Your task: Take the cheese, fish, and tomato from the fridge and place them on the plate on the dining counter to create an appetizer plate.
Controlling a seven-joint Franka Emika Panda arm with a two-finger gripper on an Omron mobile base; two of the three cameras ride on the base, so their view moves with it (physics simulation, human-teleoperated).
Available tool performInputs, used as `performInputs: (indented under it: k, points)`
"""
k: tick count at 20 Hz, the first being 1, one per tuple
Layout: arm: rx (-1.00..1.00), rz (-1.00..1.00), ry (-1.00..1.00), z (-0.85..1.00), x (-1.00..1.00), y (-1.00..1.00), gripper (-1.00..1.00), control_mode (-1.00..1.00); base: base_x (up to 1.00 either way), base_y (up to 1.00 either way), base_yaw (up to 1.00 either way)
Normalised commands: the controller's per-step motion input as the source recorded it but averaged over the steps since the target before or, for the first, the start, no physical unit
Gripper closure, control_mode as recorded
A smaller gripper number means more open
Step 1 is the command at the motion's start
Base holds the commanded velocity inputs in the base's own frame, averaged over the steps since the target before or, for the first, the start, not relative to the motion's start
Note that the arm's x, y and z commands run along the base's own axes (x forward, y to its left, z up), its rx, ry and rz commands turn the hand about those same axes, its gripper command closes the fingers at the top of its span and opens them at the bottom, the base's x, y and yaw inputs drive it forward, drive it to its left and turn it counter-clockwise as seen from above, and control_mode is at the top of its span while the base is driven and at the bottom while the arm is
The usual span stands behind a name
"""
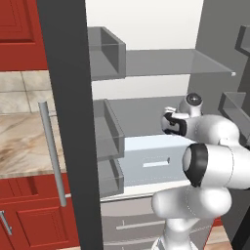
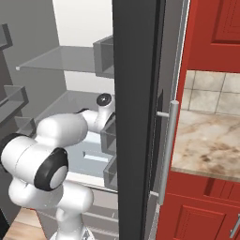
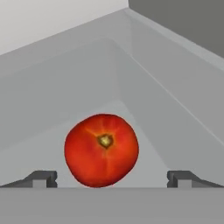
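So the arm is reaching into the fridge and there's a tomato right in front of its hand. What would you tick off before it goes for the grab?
1. Fridge door open, with the arm reaching inside: ok.
2. Tomato in sight, centred between the fingers: ok.
3. Gripper open, with a gap wider than the tomato: ok.
4. Nothing held yet: ok.
5. Fingers around the tomato: not ok; it lies just ahead of the tips, so a short advance is probably needed.
6. Room beside the tomato: cannot tell for certain. It sits near a corner of grey walls, though neither fingertip looks blocked.
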Motion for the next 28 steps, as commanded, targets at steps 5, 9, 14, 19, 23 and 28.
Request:
performInputs:
  k: [5,9,14,19,23,28]
  points:
    - [0.00,0.00,0.00,-0.23,0.43,-0.13,-1.00,-1.00,0.00,0.00,0.00]
    - [0.00,0.00,0.00,-0.26,0.41,-0.13,-1.00,-1.00,0.00,0.00,0.00]
    - [0.00,0.00,0.02,-0.35,0.30,-0.09,-1.00,-1.00,0.00,0.00,0.00]
    - [0.00,-0.02,0.05,-0.82,-0.16,-0.02,-1.00,-1.00,0.00,0.00,0.00]
    - [0.00,-0.03,0.00,-1.00,-0.43,0.00,-1.00,-1.00,0.00,0.00,0.00]
    - [0.00,-0.04,0.00,-1.00,-0.42,0.14,-1.00,-1.00,0.00,0.00,0.00]
